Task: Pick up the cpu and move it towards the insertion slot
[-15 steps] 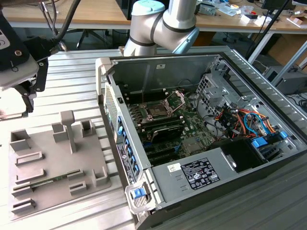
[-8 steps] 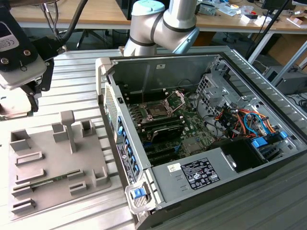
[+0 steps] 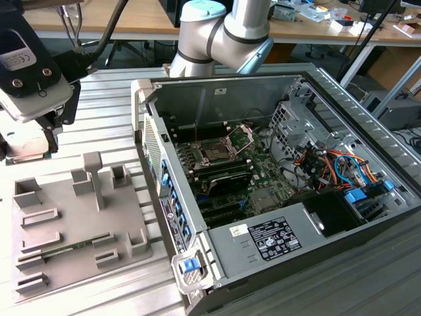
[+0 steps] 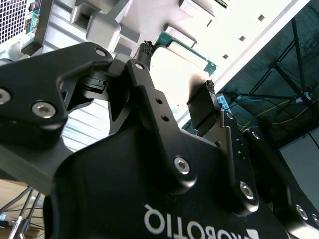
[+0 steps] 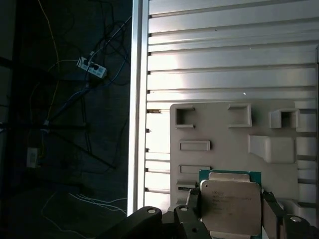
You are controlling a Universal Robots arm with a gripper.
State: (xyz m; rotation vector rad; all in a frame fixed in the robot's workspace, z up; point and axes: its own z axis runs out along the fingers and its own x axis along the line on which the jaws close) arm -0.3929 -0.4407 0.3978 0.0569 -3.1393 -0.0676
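Right, closest in: the gripper (image 4: 177, 72) is clamped on the cpu (image 5: 230, 206), and both wrist views show a black finger (image 5: 192, 209) pressed against each of two opposite edges. The chip is held flat, its silvery lid turned to the first wrist camera and its face level with the tray (image 5: 224, 129) behind it. It's near enough square that no long axis stands out. Its edges run square with the tray's edges and with the slats of the table (image 3: 99, 85). A green strip of board shows along the edge pointing away from the gripper's body, out over the tray. The opposite edge sits back between the fingers.

Moving out, the grey tray with its walled pockets lies flat on the slatted table. In the first wrist view the cpu overlaps one edge of it. In the exterior view the gripper hangs above the tray's far corner on the exterior view's left.

Farther off, just beside the tray on the exterior view's right, the computer case (image 3: 263, 85) lies open. Inside is the insertion slot (image 3: 216, 150), a dark square in a silver frame with its bracket (image 3: 241, 134) tipped up. It's well apart from the cpu, with the case wall standing between tray and slot.
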